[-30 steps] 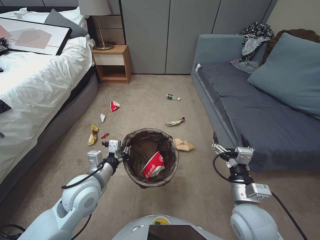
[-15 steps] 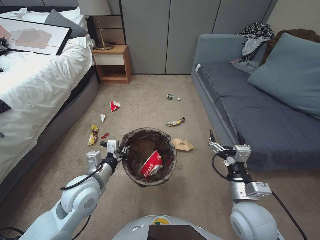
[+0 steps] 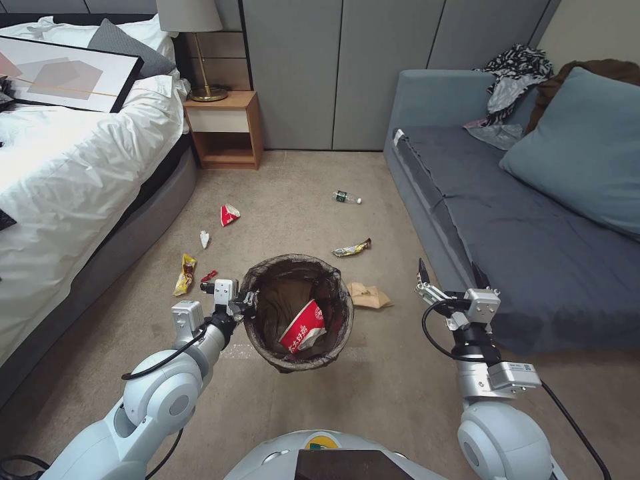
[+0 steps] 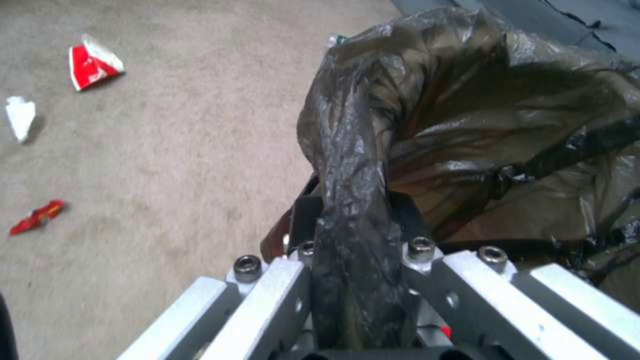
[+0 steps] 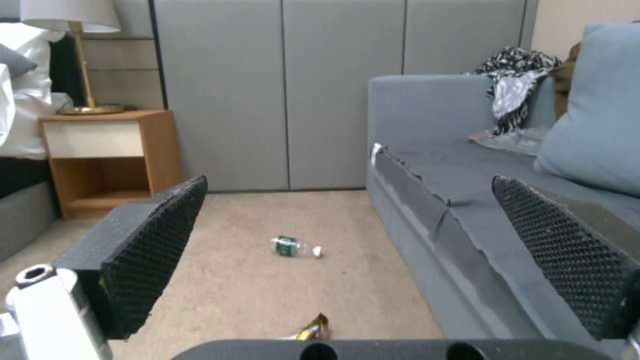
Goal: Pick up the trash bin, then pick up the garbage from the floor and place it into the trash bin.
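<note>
Beige carpet floor (image 3: 293,173) lies between a white bed (image 3: 73,167) and a grey-blue sofa (image 3: 533,220), with a wooden nightstand (image 3: 223,130) against the far wall. Near the middle, the trash bin (image 3: 297,313), lined with a dark bag, holds a crumpled red-and-white cup (image 3: 303,327). The left pincer (image 3: 240,303) is clamped on the bin's bagged rim. The right pincer (image 3: 448,275) hovers spread wide beside the sofa's front edge, holding nothing. Litter lies scattered on the carpet: a brown paper bag (image 3: 369,295) just beside the bin, a gold wrapper (image 3: 351,249), a small bottle (image 3: 347,197), a red-and-white scrap (image 3: 229,214), a white tissue (image 3: 205,238), a yellow wrapper (image 3: 185,274) and a red scrap (image 3: 209,275).
</note>
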`<state>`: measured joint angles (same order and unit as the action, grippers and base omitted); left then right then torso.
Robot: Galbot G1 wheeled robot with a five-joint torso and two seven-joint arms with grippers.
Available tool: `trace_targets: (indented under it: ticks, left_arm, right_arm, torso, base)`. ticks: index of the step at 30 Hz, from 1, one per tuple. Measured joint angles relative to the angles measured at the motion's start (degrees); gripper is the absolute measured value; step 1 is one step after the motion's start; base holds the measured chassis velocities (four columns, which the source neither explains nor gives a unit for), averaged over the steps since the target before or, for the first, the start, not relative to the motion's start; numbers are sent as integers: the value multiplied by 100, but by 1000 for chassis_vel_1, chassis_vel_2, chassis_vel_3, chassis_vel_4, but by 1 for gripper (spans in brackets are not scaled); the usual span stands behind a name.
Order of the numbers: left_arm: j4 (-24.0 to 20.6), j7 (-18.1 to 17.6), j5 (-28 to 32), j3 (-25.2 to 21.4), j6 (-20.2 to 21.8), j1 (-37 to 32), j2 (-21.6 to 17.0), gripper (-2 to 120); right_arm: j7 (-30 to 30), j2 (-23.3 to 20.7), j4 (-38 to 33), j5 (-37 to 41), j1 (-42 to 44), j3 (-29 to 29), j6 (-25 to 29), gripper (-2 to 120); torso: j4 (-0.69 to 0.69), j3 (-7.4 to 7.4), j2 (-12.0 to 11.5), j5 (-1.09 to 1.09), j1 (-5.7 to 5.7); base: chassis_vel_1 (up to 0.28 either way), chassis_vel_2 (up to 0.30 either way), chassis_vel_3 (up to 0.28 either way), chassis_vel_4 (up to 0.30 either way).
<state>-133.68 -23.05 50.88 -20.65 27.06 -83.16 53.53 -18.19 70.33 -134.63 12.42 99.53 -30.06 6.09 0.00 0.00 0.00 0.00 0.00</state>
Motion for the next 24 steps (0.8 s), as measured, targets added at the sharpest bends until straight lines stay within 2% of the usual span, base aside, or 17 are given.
trace_targets:
  ticks: [24]
  left_arm:
    - [24, -5, 0, 24, -2, 22, 38, 5]
  right_arm:
    - [-8, -10, 21, 4, -55, 8, -8, 100]
  torso:
    - [-1, 0, 0, 0, 0]
  base:
    - [-127, 129, 126, -130]
